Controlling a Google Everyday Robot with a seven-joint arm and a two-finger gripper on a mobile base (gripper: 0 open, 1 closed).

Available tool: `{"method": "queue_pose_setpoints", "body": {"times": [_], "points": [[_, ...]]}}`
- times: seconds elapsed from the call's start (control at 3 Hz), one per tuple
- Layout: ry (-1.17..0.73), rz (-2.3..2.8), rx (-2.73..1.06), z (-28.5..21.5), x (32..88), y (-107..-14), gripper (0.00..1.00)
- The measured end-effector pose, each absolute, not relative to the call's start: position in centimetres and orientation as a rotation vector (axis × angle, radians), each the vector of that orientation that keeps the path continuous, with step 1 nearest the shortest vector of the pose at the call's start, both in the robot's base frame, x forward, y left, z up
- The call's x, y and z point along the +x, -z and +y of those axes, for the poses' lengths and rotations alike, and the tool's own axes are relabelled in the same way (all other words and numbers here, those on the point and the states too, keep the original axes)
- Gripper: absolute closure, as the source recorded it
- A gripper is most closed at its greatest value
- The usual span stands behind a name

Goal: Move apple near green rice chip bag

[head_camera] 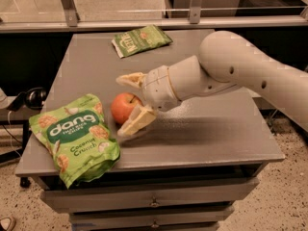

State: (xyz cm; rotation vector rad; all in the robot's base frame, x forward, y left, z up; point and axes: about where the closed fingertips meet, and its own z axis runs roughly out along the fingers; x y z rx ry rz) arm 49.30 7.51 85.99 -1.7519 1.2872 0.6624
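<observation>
The red-orange apple (123, 108) sits on the grey table (216, 134), just right of the big bright-green "dang" rice chip bag (74, 137), which lies flat at the front left corner. My gripper (132, 101) reaches in from the right and straddles the apple. Its fingers are spread: the upper finger (130, 79) stands clear above the apple and the lower finger (137, 121) lies by the apple's front right side. The gripper is open.
A smaller, darker green chip bag (141, 39) lies at the back of the table. The bulky white arm (240, 71) spans the table's right half. A rail and glass panel run behind the table. Drawers sit below the front edge.
</observation>
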Motion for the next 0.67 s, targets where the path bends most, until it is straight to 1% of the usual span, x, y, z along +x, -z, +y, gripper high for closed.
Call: {"method": "queue_pose_setpoints", "body": {"times": [0.67], "points": [[-0.647, 1.293, -1.775, 6.59, 49.26, -85.87, 0.0]]}}
